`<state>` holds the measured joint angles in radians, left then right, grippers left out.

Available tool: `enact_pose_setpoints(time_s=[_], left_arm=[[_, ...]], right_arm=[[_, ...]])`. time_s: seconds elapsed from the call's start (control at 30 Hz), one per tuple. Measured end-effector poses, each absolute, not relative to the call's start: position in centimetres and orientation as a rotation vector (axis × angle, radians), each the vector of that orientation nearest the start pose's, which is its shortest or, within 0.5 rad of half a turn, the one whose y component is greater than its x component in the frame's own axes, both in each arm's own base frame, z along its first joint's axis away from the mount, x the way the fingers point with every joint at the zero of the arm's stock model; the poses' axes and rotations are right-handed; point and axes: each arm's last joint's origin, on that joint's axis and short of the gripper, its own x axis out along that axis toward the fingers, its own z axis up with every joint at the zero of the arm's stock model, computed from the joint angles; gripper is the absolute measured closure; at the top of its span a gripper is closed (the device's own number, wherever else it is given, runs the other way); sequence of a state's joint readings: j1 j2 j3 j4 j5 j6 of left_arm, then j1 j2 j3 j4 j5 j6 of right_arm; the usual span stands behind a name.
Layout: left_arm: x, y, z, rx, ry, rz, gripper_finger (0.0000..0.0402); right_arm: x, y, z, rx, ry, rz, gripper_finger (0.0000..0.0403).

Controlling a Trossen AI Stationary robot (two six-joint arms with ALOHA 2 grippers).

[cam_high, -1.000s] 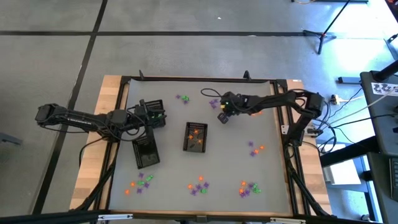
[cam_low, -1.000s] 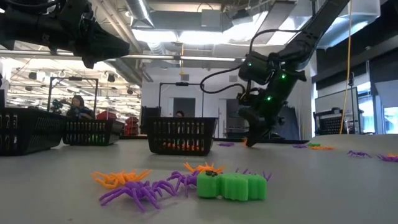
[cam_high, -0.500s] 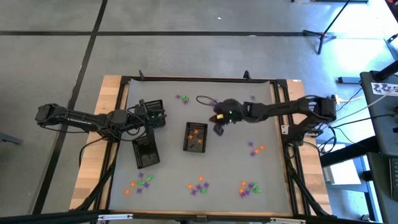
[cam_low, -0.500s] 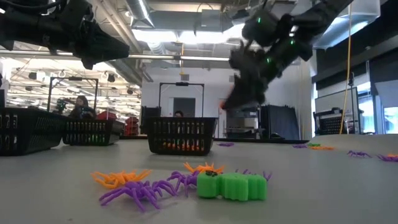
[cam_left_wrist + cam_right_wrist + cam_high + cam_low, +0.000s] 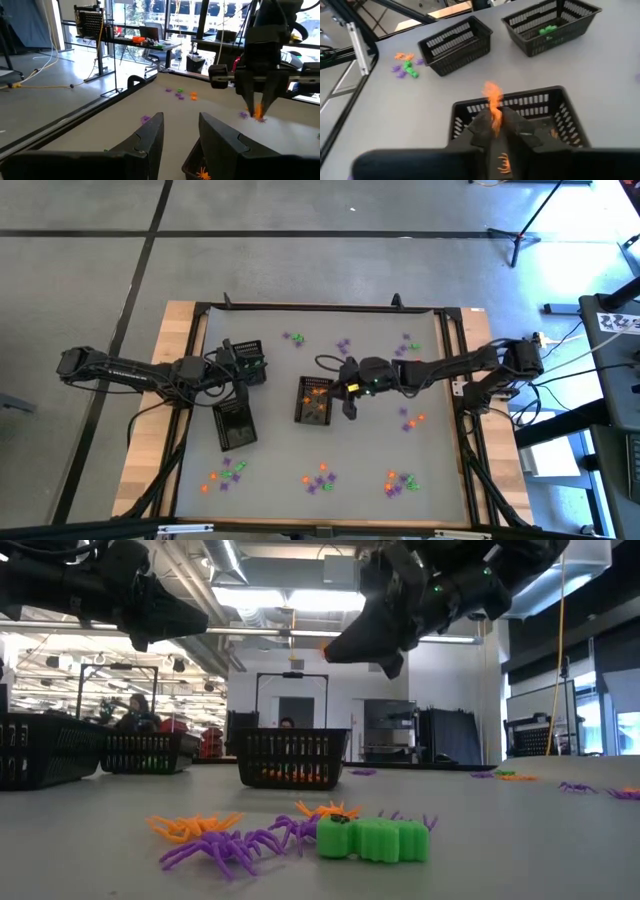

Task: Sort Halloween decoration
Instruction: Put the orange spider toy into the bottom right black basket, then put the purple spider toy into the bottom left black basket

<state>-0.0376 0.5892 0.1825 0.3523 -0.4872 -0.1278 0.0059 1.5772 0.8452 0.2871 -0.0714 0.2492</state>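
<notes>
Right tool (image 5: 494, 121) w/ orange trinket (image 5: 493, 98) over mid tray (image 5: 570, 107)

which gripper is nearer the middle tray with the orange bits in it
Right. The right gripper hangs at the middle tray's edge, pinching an orange trinket. The left gripper sits farther off, over the tray holding green pieces.

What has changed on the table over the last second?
The right claw lifted from the far purple trinkets and swung across to the middle tray, carrying an orange trinket that it now holds above the tray. The left claw, near the green tray, did not move; the trays stayed put.
</notes>
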Motion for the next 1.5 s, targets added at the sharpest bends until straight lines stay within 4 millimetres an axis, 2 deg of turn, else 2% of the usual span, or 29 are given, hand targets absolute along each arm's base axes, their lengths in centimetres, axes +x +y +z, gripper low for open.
enact_pose_setpoints(time_s=[0.27,0.43,0.53,0.73,0.87,0.97,1.13,1.3,1.5], left_arm=[[14.3,0.8,20.3,-0.111,0.024,0.452,0.0286],[14.3,0.8,20.3,-0.112,0.024,0.451,0.0286],[14.3,0.8,20.3,-0.112,0.024,0.451,0.0286],[14.3,0.8,20.3,-0.112,0.025,0.451,0.0286],[14.3,0.8,20.3,-0.112,0.023,0.453,0.0286],[14.3,0.9,20.3,-0.111,0.023,0.466,0.0286],[14.2,0.9,20.3,-0.110,0.021,0.486,0.0286],[14.2,0.9,20.3,-0.110,0.021,0.489,0.0286],[14.2,0.9,20.3,-0.110,0.022,0.490,0.0286]], right_arm=[[33.1,0.4,20.7,0.215,0.450,0.027,0.0233],[33.1,-0.5,20.6,0.177,0.449,-0.151,0.0197],[32.8,-2.1,20.2,0.177,0.484,-0.264,0.0195],[31.3,-7.5,18.7,0.343,0.593,-0.479,0.0205],[30.6,-10.4,17.7,0.386,0.632,-0.564,0.0213],[30.3,-11.9,16.9,0.409,0.645,-0.595,0.0219],[30.4,-12.9,14.8,0.418,0.697,-0.624,0.0229],[32.0,-13.4,13.5,0.395,0.748,-0.601,0.0231],[33.4,-14.0,11.9,0.395,0.894,-0.620,0.0231]])
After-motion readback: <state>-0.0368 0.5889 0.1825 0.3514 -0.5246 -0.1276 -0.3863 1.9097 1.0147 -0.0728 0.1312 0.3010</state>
